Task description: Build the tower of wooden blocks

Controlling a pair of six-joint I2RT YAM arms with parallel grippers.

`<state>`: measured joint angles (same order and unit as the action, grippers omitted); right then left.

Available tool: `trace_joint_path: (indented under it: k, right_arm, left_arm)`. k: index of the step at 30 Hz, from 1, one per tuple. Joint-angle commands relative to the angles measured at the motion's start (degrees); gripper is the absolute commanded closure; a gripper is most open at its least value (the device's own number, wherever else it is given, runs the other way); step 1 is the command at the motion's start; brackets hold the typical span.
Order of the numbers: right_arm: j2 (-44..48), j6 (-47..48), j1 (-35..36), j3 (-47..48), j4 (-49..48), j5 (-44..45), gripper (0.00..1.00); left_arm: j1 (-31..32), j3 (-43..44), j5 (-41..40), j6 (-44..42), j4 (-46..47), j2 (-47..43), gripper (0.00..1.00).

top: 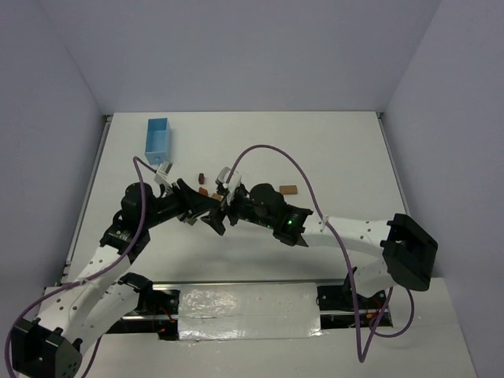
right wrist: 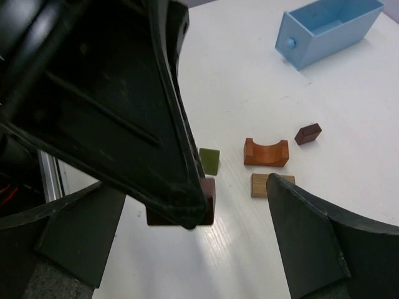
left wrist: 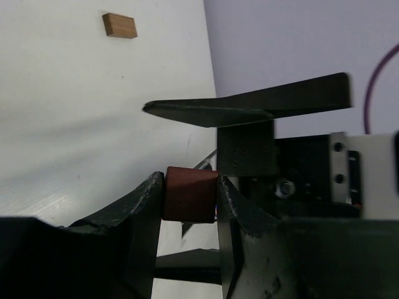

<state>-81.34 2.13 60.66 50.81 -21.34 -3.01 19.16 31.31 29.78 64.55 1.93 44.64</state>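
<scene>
- Evidently handles light, stiff and hard; may slip on smooth faces under a shallow pinch; wants a hold across 2 flat parallel sides, square and deep; looks sturdy rather than fragile.
- Pinches a red-brown block (left wrist: 190, 196) across opposite faces with the part-closed fingers (left wrist: 144, 212) of the left gripper (left wrist: 190, 182).
- Spreads the right gripper (right wrist: 196, 187) fully wide on either side of that block, holding nothing.
- Shows no tower yet; leaves the olive-green piece (right wrist: 209, 161), orange-red arch (right wrist: 266, 152), dark brown cube (right wrist: 308, 133) and a tan block (right wrist: 260, 185) lying loose and unstacked on the table (right wrist: 249, 81), short of the light blue box (right wrist: 327, 28); has 1 tan-brown rectangle (left wrist: 120, 25) well apart.
</scene>
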Motion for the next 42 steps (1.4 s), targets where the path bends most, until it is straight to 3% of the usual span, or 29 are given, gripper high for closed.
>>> trace_joint_path:
  k: [1,6,9,10,12,18,34,42]
  right_arm:
    - [2.1,-1.4,0.4,-3.0,-7.9,-0.2,0.00]
    - [6.2,-4.5,0.4,-10.7,-19.2,-1.3,0.01]
    - [9.1,-6.9,0.5,-17.3,-31.1,-4.1,0.11]
    - [9.8,-7.2,0.4,-20.3,-37.4,-5.2,0.18]
    - [10.1,-8.2,0.3,-22.5,-42.8,-5.2,0.22]
    - [10.3,-8.5,0.5,-20.8,-44.8,-5.3,0.25]
    - [4.3,1.6,1.7,-16.5,-45.8,-4.8,0.30]
    - [4.0,2.1,1.6,-16.0,-45.8,-5.1,0.56]
  left_arm:
    - [0.2,-0.9,0.5,4.5,5.7,-3.2,0.93]
    - [0.2,-0.6,-2.3,7.2,3.0,-6.4,0.94]
    - [0.3,-2.3,-2.6,11.4,5.4,-8.2,0.95]
    - [0.3,-2.7,-2.4,13.5,6.1,-8.9,0.99]
    - [0.4,-3.4,-2.4,15.2,7.4,-9.3,1.00]
    - [0.5,-3.9,-2.4,18.7,8.3,-10.7,1.00]
    - [0.7,-3.7,-1.2,20.7,8.4,-11.9,1.00]
    - [0.8,-4.0,-1.0,21.1,8.6,-12.1,1.00]
